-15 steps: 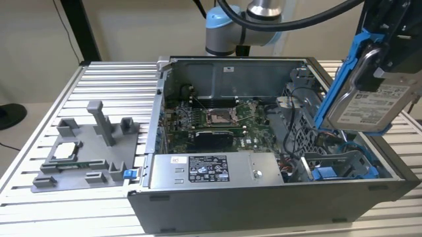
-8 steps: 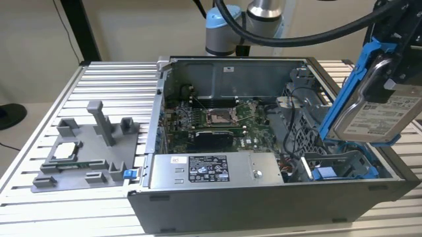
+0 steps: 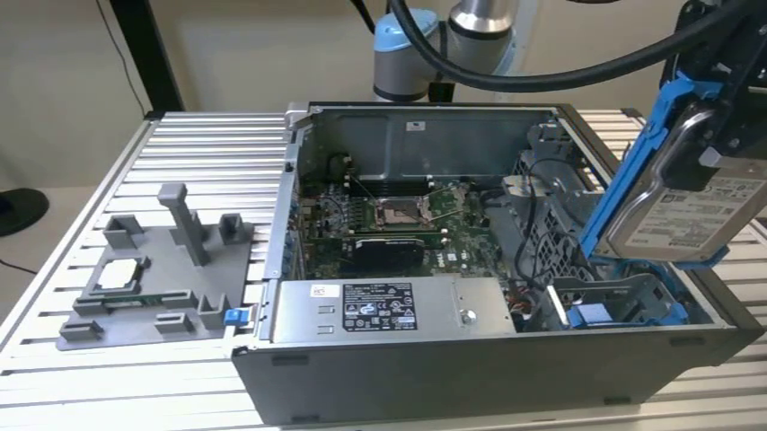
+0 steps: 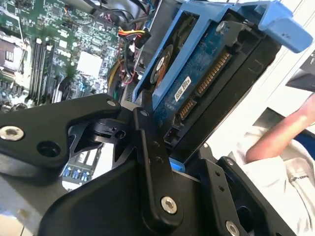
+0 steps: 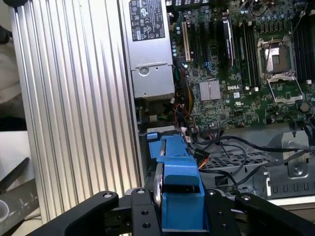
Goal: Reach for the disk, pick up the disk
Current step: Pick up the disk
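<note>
Gripping the disk (image 3: 683,193) tight, the gripper (image 3: 719,135) is holding it up in the air, tilted, above the open computer case (image 3: 480,377) at the exterior view's right. Its blue bracket (image 5: 182,196) is sitting between the black fingers (image 5: 142,216).

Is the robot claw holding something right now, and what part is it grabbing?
Yes. The gripper holds the disk, lifted above the open computer case, clamped across one end of its blue bracket.

Silver-and-blue arm (image 3: 462,36), black cables, black screw-studded jaws.
</note>
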{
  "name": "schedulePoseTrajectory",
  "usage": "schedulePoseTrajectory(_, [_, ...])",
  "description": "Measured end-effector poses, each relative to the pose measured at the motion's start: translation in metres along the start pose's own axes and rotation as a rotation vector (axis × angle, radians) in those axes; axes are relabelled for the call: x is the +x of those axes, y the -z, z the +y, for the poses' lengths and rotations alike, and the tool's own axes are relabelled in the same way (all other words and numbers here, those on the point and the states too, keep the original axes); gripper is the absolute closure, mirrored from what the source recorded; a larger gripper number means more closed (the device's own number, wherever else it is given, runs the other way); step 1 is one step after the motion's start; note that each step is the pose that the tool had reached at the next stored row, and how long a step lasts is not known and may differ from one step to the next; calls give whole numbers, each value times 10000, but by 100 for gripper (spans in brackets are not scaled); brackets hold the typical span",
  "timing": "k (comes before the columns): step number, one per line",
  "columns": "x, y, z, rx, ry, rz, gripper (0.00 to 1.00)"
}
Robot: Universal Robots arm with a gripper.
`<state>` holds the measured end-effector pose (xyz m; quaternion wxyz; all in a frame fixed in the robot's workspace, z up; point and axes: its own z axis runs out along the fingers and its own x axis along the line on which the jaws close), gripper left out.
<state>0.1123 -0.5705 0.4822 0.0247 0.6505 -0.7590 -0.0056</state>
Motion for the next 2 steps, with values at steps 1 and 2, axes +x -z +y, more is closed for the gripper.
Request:
schedulePoseTrajectory(1, [0, 0, 0, 0, 1, 0, 100])
schedulePoseTrajectory(2, [0, 0, 0, 0, 2, -1, 100])
